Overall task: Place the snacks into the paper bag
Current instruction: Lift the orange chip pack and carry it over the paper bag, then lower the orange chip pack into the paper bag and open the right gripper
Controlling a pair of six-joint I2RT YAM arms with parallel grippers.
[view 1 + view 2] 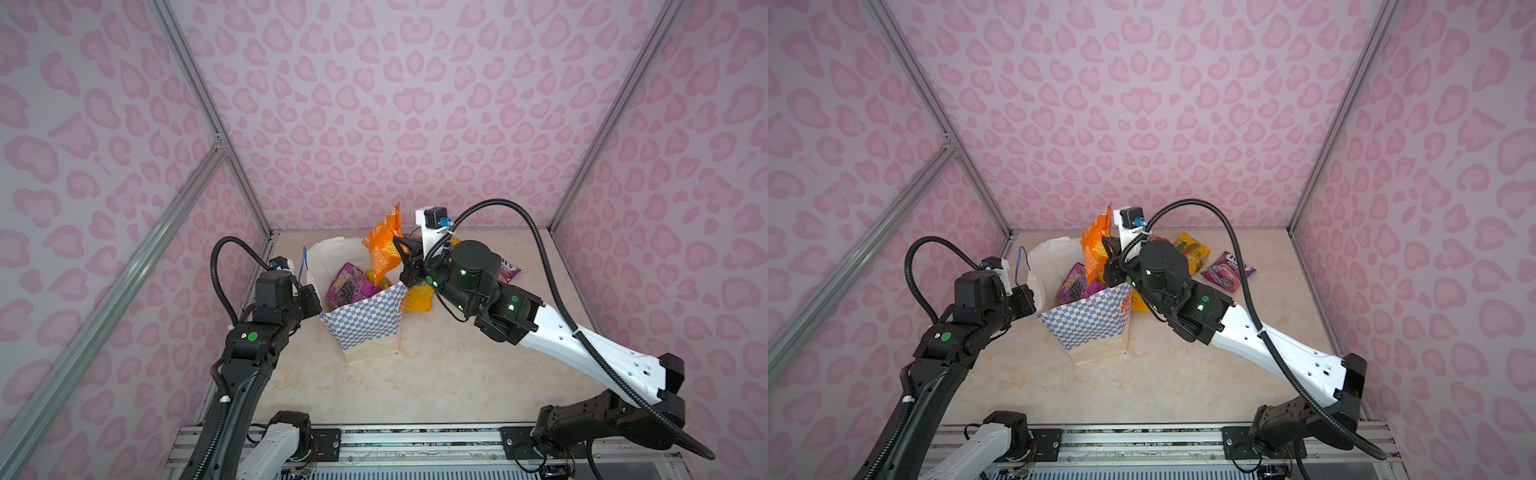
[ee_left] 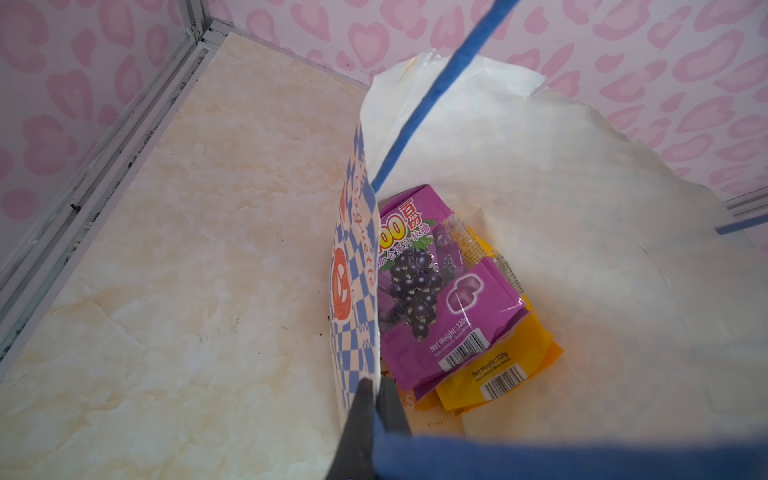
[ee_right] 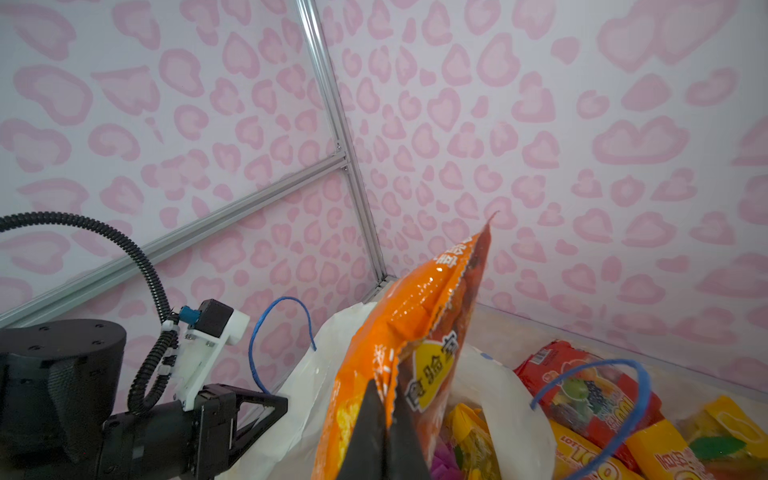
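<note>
The white paper bag [image 1: 365,328] [image 1: 1088,328] stands open at mid-table, checkered band facing front. My left gripper [image 1: 313,297] [image 2: 376,382] is shut on the bag's left rim [image 2: 353,257]. A purple grape packet [image 1: 347,284] [image 2: 432,291] and a yellow packet [image 2: 503,370] lie inside. My right gripper [image 1: 403,253] [image 3: 384,399] is shut on an orange packet [image 1: 384,245] [image 3: 415,316], held upright over the bag's mouth. On the table behind and right of the bag lie a yellow packet [image 1: 1194,253], a purple FOX'S packet [image 1: 1227,272] and a red packet [image 3: 582,382].
Another yellow packet [image 1: 417,299] leans at the bag's right side under my right arm. Blue cord handles [image 3: 282,324] [image 2: 436,91] stick up from the bag's rims. Pink-patterned walls with aluminium posts [image 1: 249,199] close in the marble table [image 1: 436,382] on three sides.
</note>
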